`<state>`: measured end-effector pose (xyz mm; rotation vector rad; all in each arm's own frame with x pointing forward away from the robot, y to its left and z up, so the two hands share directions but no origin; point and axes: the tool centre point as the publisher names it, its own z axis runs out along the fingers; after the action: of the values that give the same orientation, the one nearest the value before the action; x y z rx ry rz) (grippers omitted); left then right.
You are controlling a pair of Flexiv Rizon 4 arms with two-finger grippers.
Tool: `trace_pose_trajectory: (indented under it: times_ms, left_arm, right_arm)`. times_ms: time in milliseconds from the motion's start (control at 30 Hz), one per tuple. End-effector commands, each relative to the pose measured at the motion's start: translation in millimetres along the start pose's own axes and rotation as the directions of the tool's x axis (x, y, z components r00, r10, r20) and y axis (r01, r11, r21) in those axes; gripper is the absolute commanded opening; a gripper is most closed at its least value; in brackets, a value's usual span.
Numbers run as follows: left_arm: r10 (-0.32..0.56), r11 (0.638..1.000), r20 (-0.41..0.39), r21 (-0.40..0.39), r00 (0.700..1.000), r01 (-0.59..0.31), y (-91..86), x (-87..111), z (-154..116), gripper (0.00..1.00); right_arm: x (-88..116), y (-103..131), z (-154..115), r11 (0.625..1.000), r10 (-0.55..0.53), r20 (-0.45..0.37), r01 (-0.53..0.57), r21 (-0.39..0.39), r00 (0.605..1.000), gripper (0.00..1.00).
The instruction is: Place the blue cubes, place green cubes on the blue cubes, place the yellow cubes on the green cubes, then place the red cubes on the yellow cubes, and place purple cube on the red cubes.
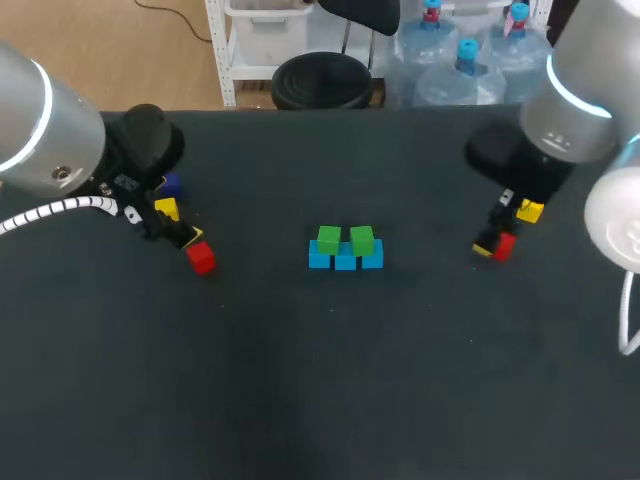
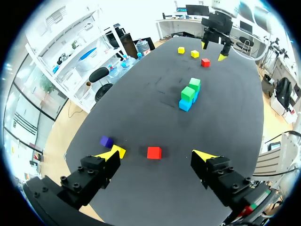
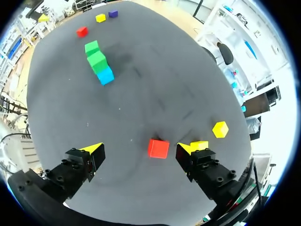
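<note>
yellow layer next, nothing held yet
left gripper (image 2: 157, 155) and right gripper (image 3: 140, 149) hang spread over red cubes (image 2: 154, 152); i'd shift each onto the yellow cube (image 2: 118, 150) beside it, then set them squarely on the green cubes (image 1: 329, 238) mid-table.

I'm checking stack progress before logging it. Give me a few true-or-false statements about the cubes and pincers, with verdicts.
1. Two green cubes sit on the blue cubes. True.
2. A yellow cube tops the green ones. False: the yellow cubes lie on the table.
3. The left pincer grips a red cube. False: it is open; the red cube lies untouched on the table.
4. The purple cube lies near the left pincer. True.
</note>
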<state>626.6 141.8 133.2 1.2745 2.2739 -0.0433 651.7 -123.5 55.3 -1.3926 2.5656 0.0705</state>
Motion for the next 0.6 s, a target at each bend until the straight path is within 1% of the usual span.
trace_pose_trajectory:
  times_ms: [33, 300, 600]
  left_arm:
    - [0.002, 1.000, 0.003, 0.003, 1.000, -0.002, 1.0, 0.8, 0, 1.00]
    - [0.002, 1.000, 0.003, 0.003, 1.000, -0.002, 1.0, 0.8, 0, 1.00]
    - [0.002, 1.000, 0.003, 0.003, 1.000, -0.002, 1.0, 0.8, 0, 1.00]
  right_arm:
    - [2, -13, 12, 1.000, 0.001, -0.017, -0.001, -0.031, 1.000, 1.00]
    - [7, -27, 28, 0.998, 0.024, -0.053, -0.026, -0.048, 0.998, 1.00]
    - [4, -30, 39, 0.994, 0.032, -0.087, -0.041, -0.099, 0.996, 1.00]
